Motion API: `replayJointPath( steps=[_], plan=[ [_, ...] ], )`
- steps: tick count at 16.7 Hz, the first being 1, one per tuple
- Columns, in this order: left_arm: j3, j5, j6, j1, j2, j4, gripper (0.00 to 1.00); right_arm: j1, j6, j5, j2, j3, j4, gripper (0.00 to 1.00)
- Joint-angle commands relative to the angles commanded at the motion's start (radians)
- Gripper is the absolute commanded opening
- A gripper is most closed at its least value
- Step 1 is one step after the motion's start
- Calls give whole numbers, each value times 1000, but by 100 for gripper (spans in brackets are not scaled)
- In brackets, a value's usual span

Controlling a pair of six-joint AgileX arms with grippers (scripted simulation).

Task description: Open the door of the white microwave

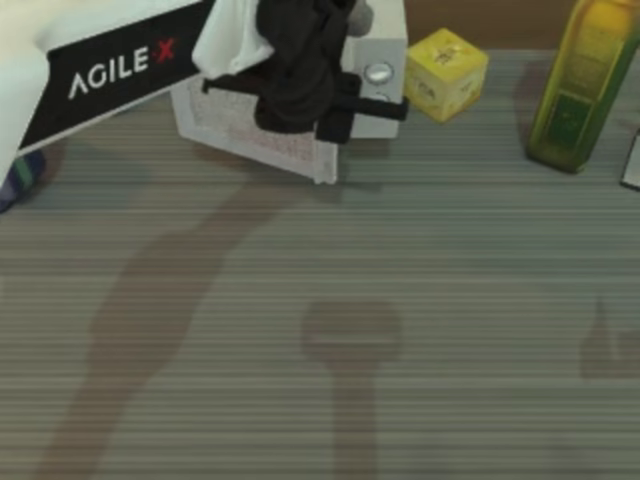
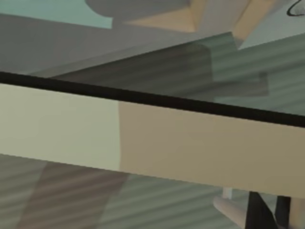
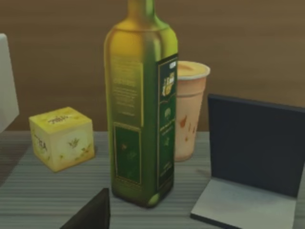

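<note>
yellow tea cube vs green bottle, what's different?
The yellow tea cube is a low, square box; the green bottle is tall and narrow-necked, rising well above it. The cube is opaque pale yellow with small prints; the bottle is glossy olive-green with dark green labels. In the top view the cube sits beside the white microwave; the bottle stands further right. Both rest on the table.

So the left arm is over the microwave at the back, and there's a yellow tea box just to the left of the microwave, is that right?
Not quite. The yellow tea box sits just to the right of the microwave, between it and the green bottle, as the top view shows. The rest holds: the left arm's gripper is over the microwave at the back of the table.
</note>
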Motion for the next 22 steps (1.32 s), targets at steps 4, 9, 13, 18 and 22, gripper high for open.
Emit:
replayJointPath(
  steps=[4, 9, 13, 18, 22],
  plan=[
    [0, 0, 0, 0, 0, 0, 0, 0, 0, 0, 0, 0, 0, 100],
    [-63, 32, 49, 7, -36, 24, 0, 0, 0, 0, 0, 0, 0, 100],
    [-133, 65, 116, 24, -88, 58, 0, 0, 0, 0, 0, 0, 0, 100],
    [-133, 65, 116, 24, -88, 59, 0, 0, 0, 0, 0, 0, 0, 100],
    [-133, 65, 116, 24, -88, 59, 0, 0, 0, 0, 0, 0, 0, 100]
  ],
)
